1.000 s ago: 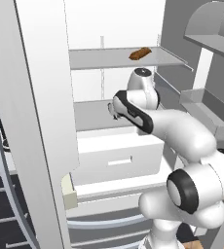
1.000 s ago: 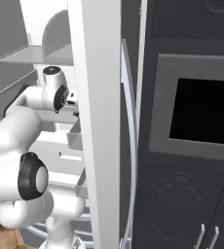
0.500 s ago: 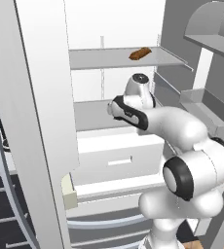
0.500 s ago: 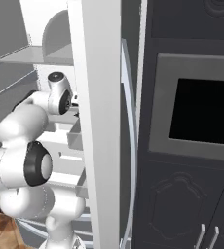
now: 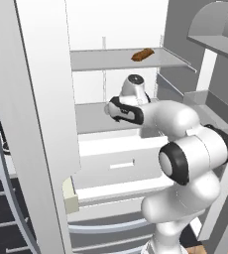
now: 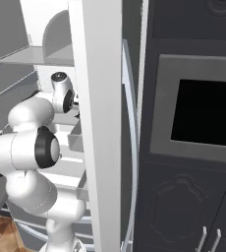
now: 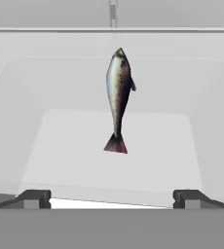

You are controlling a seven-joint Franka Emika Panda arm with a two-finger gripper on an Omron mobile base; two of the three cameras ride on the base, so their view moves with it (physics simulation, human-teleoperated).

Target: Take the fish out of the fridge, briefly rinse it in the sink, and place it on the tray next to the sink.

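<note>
The fish (image 7: 118, 99) is dark grey with a pale belly and a forked tail. It lies on a clear fridge shelf, straight ahead of the hand, tail toward me. My gripper (image 7: 112, 197) is open, its fingertips (image 7: 33, 198) spread wide and short of the fish, with nothing between them. In the left base view the arm's wrist (image 5: 128, 106) reaches into the white fridge (image 5: 111, 131) at the middle shelf. The hand itself is hidden behind the arm there.
A brown loaf-like lump (image 5: 142, 54) sits on the upper grey shelf. White drawers (image 5: 118, 163) lie below the wrist. The broad fridge door (image 5: 41, 124) stands open at the left, and its edge (image 6: 98, 123) rises beside a dark oven (image 6: 203, 113).
The arm's elbow has swung higher, while the wrist stays at the middle shelf inside the fridge.
</note>
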